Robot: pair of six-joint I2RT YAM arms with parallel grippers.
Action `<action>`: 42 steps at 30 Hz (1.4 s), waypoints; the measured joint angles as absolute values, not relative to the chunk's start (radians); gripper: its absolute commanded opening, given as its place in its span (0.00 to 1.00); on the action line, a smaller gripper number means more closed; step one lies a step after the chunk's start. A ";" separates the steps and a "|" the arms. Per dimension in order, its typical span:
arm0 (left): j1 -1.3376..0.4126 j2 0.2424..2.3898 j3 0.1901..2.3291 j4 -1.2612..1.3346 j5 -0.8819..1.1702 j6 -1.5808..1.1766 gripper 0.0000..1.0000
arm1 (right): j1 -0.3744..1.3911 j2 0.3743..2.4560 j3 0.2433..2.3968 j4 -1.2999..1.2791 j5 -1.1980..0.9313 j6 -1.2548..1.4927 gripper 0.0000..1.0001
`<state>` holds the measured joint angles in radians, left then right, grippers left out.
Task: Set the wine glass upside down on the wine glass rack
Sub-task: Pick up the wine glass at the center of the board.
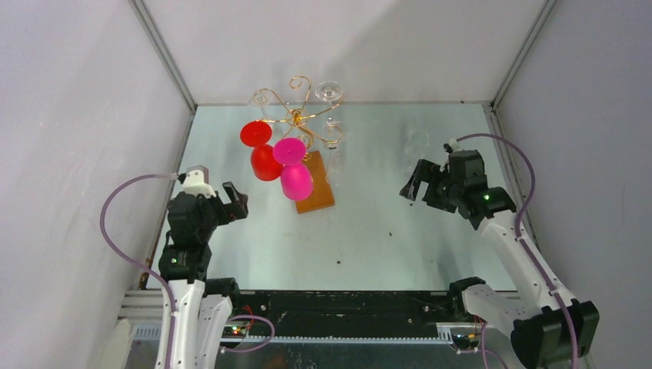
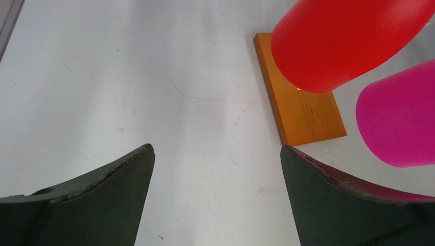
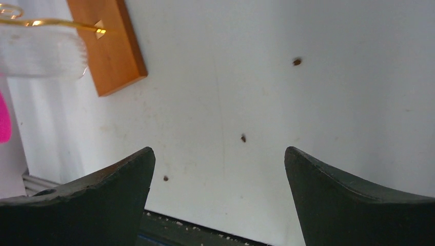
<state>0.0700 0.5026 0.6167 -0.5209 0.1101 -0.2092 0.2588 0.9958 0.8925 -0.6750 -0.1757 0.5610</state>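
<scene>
Zero grip so far: seeing left pincer (image 2: 216,154) and right pincer (image 3: 218,151) spread wide, holding nothing. Looks like a clear wine glass (image 1: 415,144) standing just beyond the right one, well right of the wine glass rack (image 1: 296,115); hard to make out. Probably thin, light, slick and breakable, so best pinched gently at the stem. Pale, smooth, speckled worktop (image 1: 369,231), boxed in by plain walls (image 1: 77,115).

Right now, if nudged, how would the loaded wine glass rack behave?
The wine glass rack looks top-heavy: red glass and pink glass hang from thin gold wire above a narrow wooden base, so it might tip. The glasses would probably swing and knock together.
</scene>
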 measured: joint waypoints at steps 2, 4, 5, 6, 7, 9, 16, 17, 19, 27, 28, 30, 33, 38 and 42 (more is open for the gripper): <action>0.070 0.485 0.617 -0.532 0.101 -0.210 1.00 | 0.223 1.031 0.911 -0.675 -0.179 0.537 1.00; 0.068 0.470 0.617 -0.545 0.084 -0.211 1.00 | 0.191 1.065 0.932 -0.672 -0.180 0.521 1.00; 0.068 0.466 0.617 -0.549 0.075 -0.211 1.00 | 0.179 1.082 0.945 -0.671 -0.179 0.515 1.00; 0.068 0.464 0.617 -0.551 0.070 -0.212 1.00 | 0.169 1.097 0.961 -0.670 -0.179 0.509 0.99; 0.067 0.464 0.617 -0.553 0.062 -0.212 1.00 | 0.163 1.113 0.978 -0.670 -0.179 0.504 1.00; 0.067 0.465 0.617 -0.559 0.054 -0.212 1.00 | 0.155 1.139 1.013 -0.669 -0.181 0.495 1.00; 0.067 0.473 0.617 -0.564 0.053 -0.212 1.00 | 0.122 1.267 1.173 -0.654 -0.179 0.475 0.99; 0.067 0.473 0.617 -0.564 0.053 -0.212 1.00 | 0.118 1.288 1.200 -0.658 -0.175 0.472 0.98; 0.067 0.474 0.617 -0.564 0.053 -0.212 1.00 | 0.113 1.331 1.253 -0.663 -0.158 0.463 0.98; 0.067 0.478 0.613 -0.564 0.055 -0.212 1.00 | 0.103 1.539 1.515 -0.727 -0.081 0.389 0.95; 0.067 0.478 0.610 -0.563 0.055 -0.212 1.00 | 0.102 1.566 1.546 -0.741 -0.070 0.377 0.95; 0.067 0.479 0.603 -0.564 0.055 -0.212 1.00 | 0.100 1.608 1.586 -0.761 -0.056 0.355 0.93; 0.067 0.485 0.600 -0.566 0.056 -0.212 1.00 | 0.096 1.662 1.628 -0.795 -0.042 0.324 0.88; 0.067 0.495 0.600 -0.565 0.057 -0.212 1.00 | 0.090 1.736 1.689 -0.850 -0.030 0.280 0.81; 0.067 0.500 0.600 -0.564 0.059 -0.212 1.00 | 0.089 1.776 1.740 -0.870 -0.022 0.253 0.73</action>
